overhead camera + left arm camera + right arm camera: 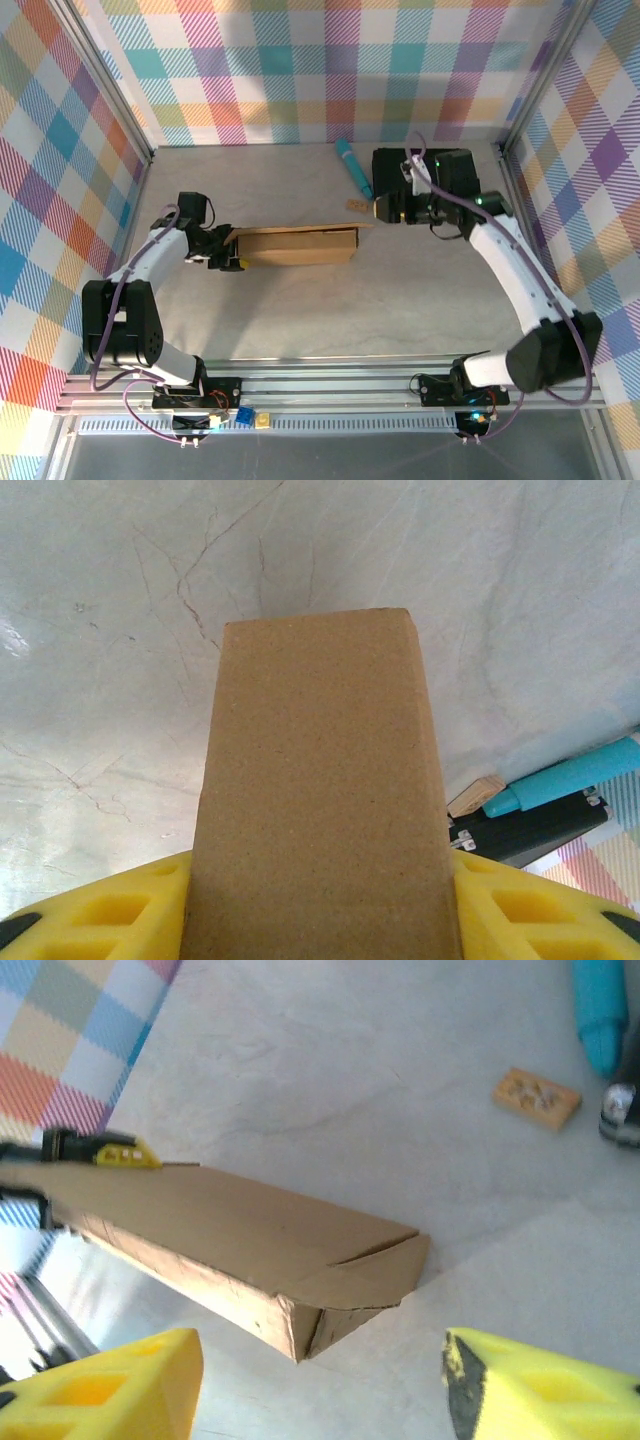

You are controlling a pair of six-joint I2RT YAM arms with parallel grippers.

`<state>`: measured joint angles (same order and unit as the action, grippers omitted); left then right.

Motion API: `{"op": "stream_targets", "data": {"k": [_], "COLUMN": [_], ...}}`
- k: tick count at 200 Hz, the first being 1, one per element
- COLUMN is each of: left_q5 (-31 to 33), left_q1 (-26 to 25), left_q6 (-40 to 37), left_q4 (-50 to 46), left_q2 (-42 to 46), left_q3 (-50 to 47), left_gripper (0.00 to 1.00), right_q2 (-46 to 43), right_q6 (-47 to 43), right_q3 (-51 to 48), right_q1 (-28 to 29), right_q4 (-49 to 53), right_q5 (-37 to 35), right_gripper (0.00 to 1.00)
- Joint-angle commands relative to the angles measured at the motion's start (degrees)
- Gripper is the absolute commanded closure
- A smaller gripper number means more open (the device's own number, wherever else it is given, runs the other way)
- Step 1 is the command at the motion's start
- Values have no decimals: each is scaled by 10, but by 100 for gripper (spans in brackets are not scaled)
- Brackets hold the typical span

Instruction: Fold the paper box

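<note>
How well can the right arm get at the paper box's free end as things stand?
Probably yes: the open right gripper faces the paper box's free end, with only bare table between.

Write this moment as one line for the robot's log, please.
paper box: lying on table | left jaws: shut on its left end | right jaws: open, empty, near its right end
</note>
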<state>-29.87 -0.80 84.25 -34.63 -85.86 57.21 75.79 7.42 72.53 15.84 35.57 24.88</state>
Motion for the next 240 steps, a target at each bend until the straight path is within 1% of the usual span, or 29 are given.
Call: {"op": "stream_targets", "data": {"k": [1,14,23,33,45,78,98,117,138,158,194,217,240], "left_q5": [29,31,33,35,37,39,40,39,38,39,38,37,36], "left_q1": [8,10,11,12,14,18,19,19,19,19,20,20,20], "left_q6": [-20,-22,-24,-23,-24,-27,-28,-29,-31,-33,-35,-35,-34], "left_q4": [-39,-39,-40,-39,-39,-40,-40,-41,-41,-41,-40,-37,-35], "left_q2": [-18,-25,-29,-34,-39,-50,-55,-60,-63,-66,-70,-73,-76], "left_q3": [17,22,24,25,28,35,39,43,47,49,49,50,50], "left_gripper": [63,63,63,63,63,63,63,64,64,64,65,65,65], "right_q2": [5,14,25,46,61,15,28,42,52,73,105,118,128], "right_q6": [-86,-67,-32,21,72,171,196,208,224,229,240,245,248], "right_q3": [-44,-45,-42,-27,-19,-101,-111,-109,-108,-97,-81,-72,-63], "right_q1": [8,14,15,15,19,48,67,87,90,90,91,91,91], "right_q4": [-103,-91,-79,-45,-18,-88,-97,-105,-124,-131,-149,-161,-162], "right_q5": [-21,-21,-14,-13,13,18,22,14,8,13,17,21,24], "right_gripper": [28,22,18,17,17,17,22,23,24,28,38,41,49]}}
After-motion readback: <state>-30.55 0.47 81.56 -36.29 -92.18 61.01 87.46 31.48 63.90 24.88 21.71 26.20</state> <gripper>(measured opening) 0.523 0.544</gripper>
